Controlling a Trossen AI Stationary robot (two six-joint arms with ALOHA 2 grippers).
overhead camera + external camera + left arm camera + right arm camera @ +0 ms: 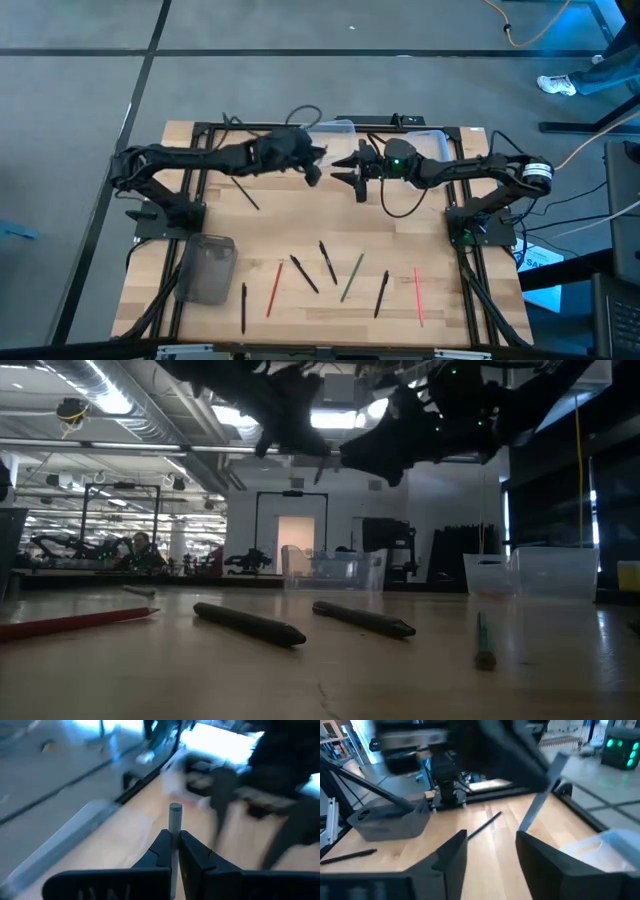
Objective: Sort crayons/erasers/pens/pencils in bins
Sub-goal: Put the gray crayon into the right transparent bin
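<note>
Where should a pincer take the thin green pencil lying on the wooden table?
Grip the thin green pencil at mid-shaft, coming straight down, fingers closing across its slanted length. It lies flat on the wooden table, clear of neighbouring pens.

My left end effector (314,165) and right end effector (352,168) face each other above the rear middle of the counter (400,240), well apart from its surface. A grey stick (174,837) is pinched upright in my left end effector. Just behind both sit two bins (335,128) (425,140) side by side at the back edge. Well in front of my left end effector, at the front left, lies the third bin (206,268). In front of both, a row of pens and pencils (327,262) spreads across the front of the counter.
</note>
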